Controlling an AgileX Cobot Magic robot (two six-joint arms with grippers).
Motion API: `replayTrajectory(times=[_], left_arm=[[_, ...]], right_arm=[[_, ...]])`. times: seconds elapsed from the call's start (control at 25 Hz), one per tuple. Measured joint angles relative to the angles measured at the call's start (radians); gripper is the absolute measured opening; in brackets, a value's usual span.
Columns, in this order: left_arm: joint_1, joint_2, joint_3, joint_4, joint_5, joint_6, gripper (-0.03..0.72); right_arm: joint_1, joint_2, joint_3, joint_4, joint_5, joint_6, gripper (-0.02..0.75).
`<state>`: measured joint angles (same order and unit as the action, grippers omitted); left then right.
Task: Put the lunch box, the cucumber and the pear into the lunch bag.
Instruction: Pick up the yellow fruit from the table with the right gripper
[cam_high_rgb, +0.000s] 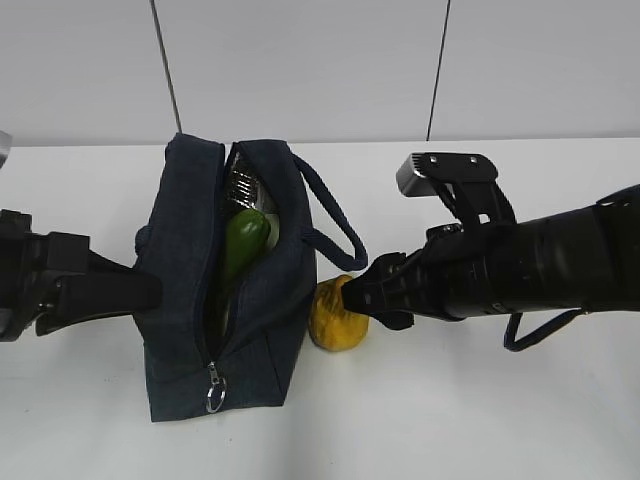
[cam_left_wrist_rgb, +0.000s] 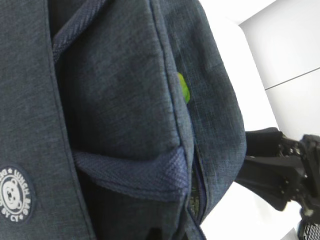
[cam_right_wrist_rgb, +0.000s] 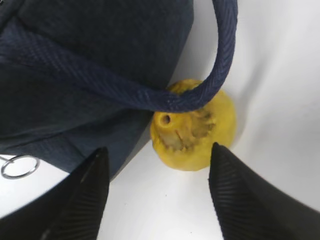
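The navy lunch bag lies on the white table with its zipper open. Inside it lies the green cucumber, with a glinting corner of the lunch box behind it. The yellow pear sits on the table against the bag's right side. My right gripper is just right of the pear. In the right wrist view this gripper is open, its fingers wide on either side of the pear and not touching it. My left gripper is shut, its tip against the bag's left side; its fingers are hidden.
The bag's strap handle loops down over the top of the pear. A metal ring pull hangs at the bag's near end. The left wrist view is filled by bag fabric, with a sliver of cucumber.
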<state>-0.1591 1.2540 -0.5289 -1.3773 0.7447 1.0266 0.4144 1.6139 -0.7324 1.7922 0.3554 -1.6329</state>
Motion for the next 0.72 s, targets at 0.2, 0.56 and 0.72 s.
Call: replayTrajectory(times=[0.2, 0.56, 0.72], left_arm=[[0.000, 0.000, 0.000, 0.000, 0.000, 0.000, -0.015], [0.000, 0.000, 0.000, 0.000, 0.001, 0.000, -0.015], [0.000, 0.000, 0.000, 0.000, 0.002, 0.000, -0.015]], right_arm=[[0.000, 0.066, -0.044, 0.009, -0.011, -0.044, 0.492], [0.000, 0.146, -0.113, 0.009, -0.013, -0.057, 0.492], [0.000, 0.162, -0.140, 0.011, -0.013, -0.059, 0.492]])
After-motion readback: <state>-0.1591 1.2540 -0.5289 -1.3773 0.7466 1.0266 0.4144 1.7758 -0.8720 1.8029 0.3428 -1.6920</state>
